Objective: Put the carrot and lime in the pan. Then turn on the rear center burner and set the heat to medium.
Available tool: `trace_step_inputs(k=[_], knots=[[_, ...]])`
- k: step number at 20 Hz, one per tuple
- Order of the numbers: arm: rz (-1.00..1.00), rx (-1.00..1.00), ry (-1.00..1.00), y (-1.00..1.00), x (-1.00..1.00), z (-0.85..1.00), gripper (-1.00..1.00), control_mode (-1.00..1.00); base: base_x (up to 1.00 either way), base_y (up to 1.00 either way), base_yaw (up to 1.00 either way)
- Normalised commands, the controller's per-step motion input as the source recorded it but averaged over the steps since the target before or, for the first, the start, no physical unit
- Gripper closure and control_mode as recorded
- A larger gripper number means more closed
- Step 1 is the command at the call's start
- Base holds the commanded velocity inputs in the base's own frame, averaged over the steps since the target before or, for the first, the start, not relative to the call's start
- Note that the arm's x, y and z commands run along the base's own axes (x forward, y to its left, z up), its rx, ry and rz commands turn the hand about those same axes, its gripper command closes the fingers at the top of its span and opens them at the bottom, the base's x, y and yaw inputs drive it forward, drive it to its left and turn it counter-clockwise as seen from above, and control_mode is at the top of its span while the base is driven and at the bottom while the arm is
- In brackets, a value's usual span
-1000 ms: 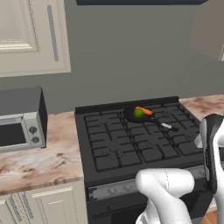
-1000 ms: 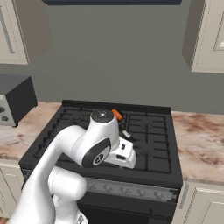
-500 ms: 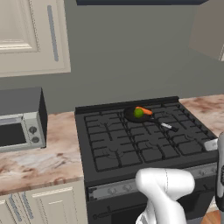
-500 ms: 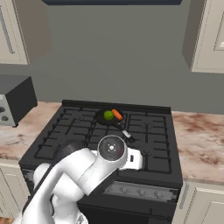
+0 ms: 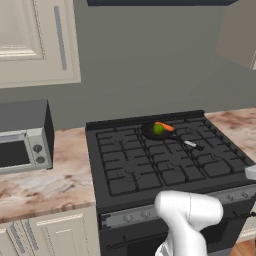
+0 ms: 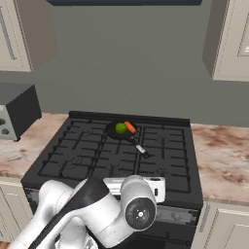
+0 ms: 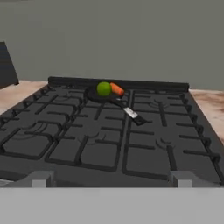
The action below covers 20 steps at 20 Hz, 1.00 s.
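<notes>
The small black pan sits at the back middle of the stove, over the rear center burner. Its silver-tipped handle points toward the front right. The green lime and the orange carrot lie side by side in it. My gripper hangs low at the stove's front edge, facing the back wall. It is open wide with nothing between its fingertips. The white hand rests just above the front rim.
A grey microwave stands on the marble counter to the stove's left. More counter lies on the right. The control panel runs along the stove's front. Cabinets hang above on both sides.
The arm has swung down and forward, dropping out of the left base view's right side. The hand now sits low at the stove's front edge. The jaws stayed open; pan, lime and carrot did not move.
</notes>
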Motion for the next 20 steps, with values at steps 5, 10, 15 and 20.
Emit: trace_step_inputs(k=[5, 10, 15, 20], knots=[[0.0, 0.0, -0.27, 0.0, -0.24, -0.08, -1.0, -1.0, 0.0, 0.0, 0.0], [0.0, 0.0, -0.12, 0.04, -0.19, -0.36, -1.0, -1.0, 0.0, 0.0, 0.0], [0.0, -0.02, -0.03, 0.01, -0.02, -0.4, -1.0, -1.0, 0.0, 0.0, 0.0], [0.0, 0.0, -0.04, 0.09, -0.02, -0.42, -1.0, -1.0, 0.0, 0.0, 0.0]])
